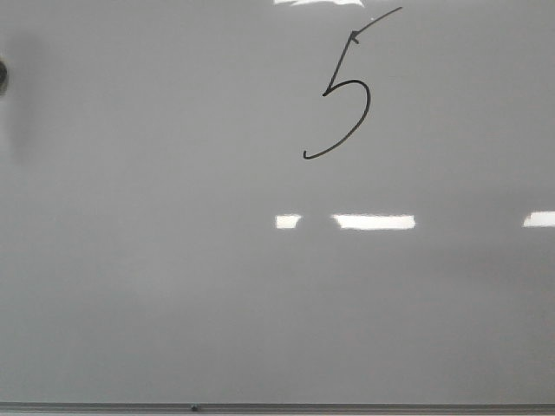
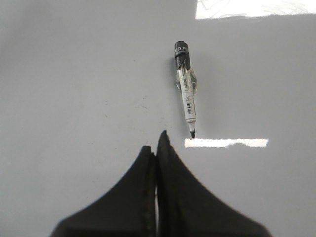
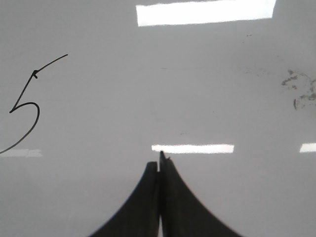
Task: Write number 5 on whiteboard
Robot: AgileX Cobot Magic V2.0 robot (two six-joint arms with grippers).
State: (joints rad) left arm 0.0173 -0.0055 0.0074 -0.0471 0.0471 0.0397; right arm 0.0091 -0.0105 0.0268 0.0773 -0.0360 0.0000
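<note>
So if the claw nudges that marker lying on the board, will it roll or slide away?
Probably. The marker has a round barrel and lies flat on the glossy whiteboard, so a sideways push would likely roll it. It looks slim and light, and its uncapped tip could smear ink.

Glossy, smooth pale grey whiteboard (image 1: 173,286), mirroring bright lights, edged below with a thin grey metal strip (image 1: 347,406). Matt black left hand (image 2: 157,148) and right hand (image 3: 159,163); clear, shiny plastic marker (image 2: 185,86) with black cap.
</note>
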